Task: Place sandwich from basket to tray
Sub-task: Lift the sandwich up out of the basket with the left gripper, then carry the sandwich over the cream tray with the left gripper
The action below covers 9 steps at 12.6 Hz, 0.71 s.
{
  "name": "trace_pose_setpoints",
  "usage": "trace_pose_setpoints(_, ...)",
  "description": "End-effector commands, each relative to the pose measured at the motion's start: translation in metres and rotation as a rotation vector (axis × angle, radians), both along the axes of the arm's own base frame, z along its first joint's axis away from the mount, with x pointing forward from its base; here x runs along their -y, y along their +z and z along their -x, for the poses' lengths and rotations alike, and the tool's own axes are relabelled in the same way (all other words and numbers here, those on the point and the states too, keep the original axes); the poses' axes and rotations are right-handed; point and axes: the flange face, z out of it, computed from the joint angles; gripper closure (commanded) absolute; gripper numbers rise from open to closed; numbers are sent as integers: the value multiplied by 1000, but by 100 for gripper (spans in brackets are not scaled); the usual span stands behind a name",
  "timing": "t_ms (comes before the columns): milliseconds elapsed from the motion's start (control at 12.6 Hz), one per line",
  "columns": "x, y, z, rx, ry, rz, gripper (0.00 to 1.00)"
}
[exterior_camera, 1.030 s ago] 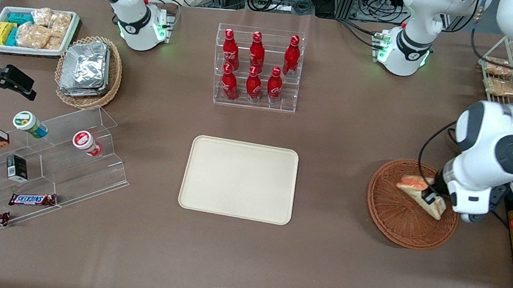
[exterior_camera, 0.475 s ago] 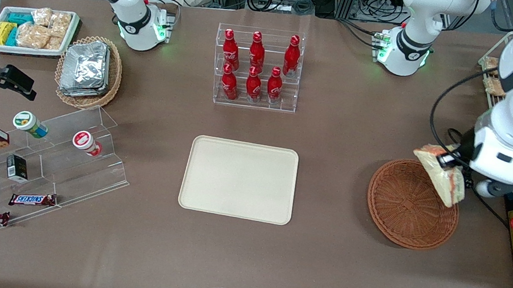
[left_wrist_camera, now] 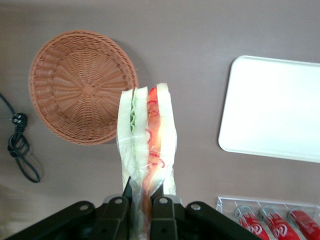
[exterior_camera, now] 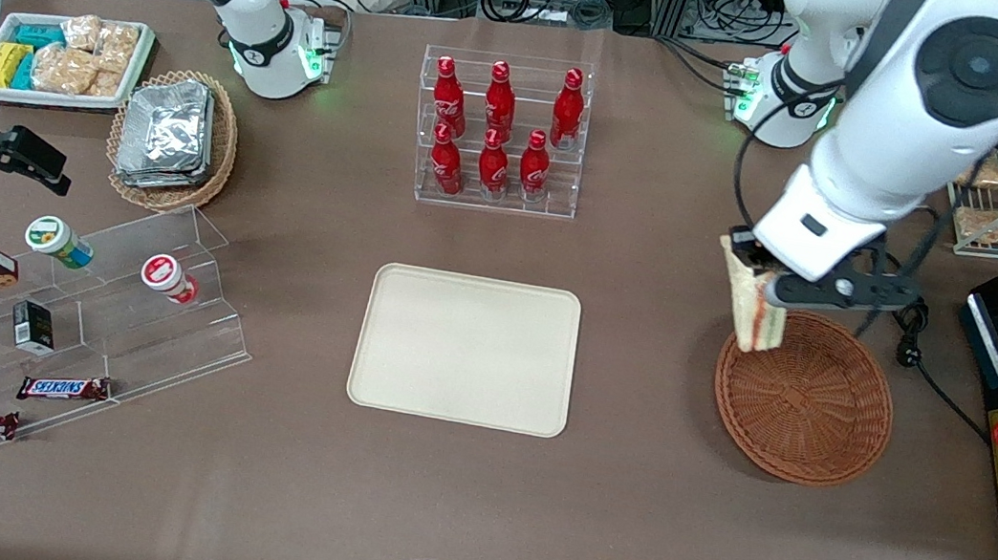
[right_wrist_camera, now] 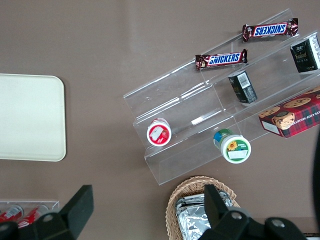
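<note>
Light was even and bright, from overhead. Soft shadows lay under the gripper (exterior_camera: 754, 267). All views were sharp, without glare.

SNICKERS is the only brand name that reads clearly on the table.

The word runs in blue letters along 2 brown bar wrappers (right_wrist_camera: 221, 59) (right_wrist_camera: 270, 29) on the clear acrylic stepped stand (right_wrist_camera: 220, 115) toward the parked arm's end of the table. The gripper (left_wrist_camera: 141, 212), clamped on the sandwich (left_wrist_camera: 147, 145), hangs above the table beside the basket (left_wrist_camera: 82, 92); none of these shows legible lettering. White script on the red bottles (exterior_camera: 496, 130) can be partly made out.
</note>
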Motion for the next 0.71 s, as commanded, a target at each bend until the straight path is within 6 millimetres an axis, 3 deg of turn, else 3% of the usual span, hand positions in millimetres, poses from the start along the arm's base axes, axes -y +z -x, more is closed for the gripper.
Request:
trace_pose_setpoints(0, 37, -20, 0, -50, -87, 10, 100)
trace_pose_setpoints(158, 77, -56, 2, -56, -119, -31, 100)
trace_pose_setpoints(317, 130, -99, 1, -32, -132, 9, 100)
trace_pose_setpoints(475, 172, -159, -5, -2, -164, -9, 99)
trace_pose_setpoints(634, 196, -213, -15, -2, -186, -15, 96)
